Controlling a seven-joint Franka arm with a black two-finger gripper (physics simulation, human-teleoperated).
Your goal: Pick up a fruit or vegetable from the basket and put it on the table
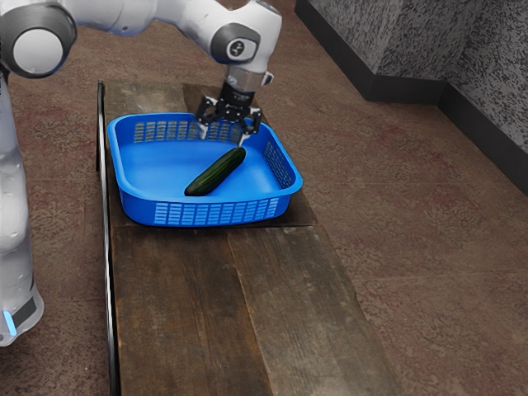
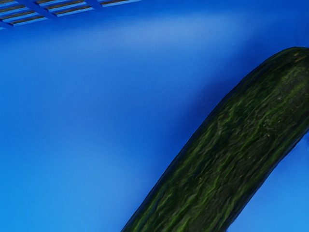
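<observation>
Cucumber [image 1: 216,172] is long and fat like a sausage, with round ends and dark green skin. In the exterior view it lies on its side, at a slant, on the floor of a blue basket [image 1: 121,176]. One end points to the near side of the basket, and the other points up toward the exterior view's right. There is one cucumber, and it is the one food in the basket. There is one basket too. It has round corners, a smooth rim and lots of little holes in its sides. It sits on one desk [image 1: 181,313] made of brown wood boards. One robot arm [image 1: 256,37], white and gray, reaches over from the exterior view's left. Its black jaws are spread wide, with a gap between the two tips, and they hold nothing. They hang over the basket, with one tip close to the cucumber's far end. Around the desk is a brown floor [image 1: 429,231], and gray walls [image 1: 429,45] with a dark strip along the bottom stand at the back.

In the wrist view there is one big cucumber, dark green with bumpy, lighter green streaks. It rests on the smooth blue bottom of the basket. Part of one side wall shows too, with slots cut through it.
</observation>
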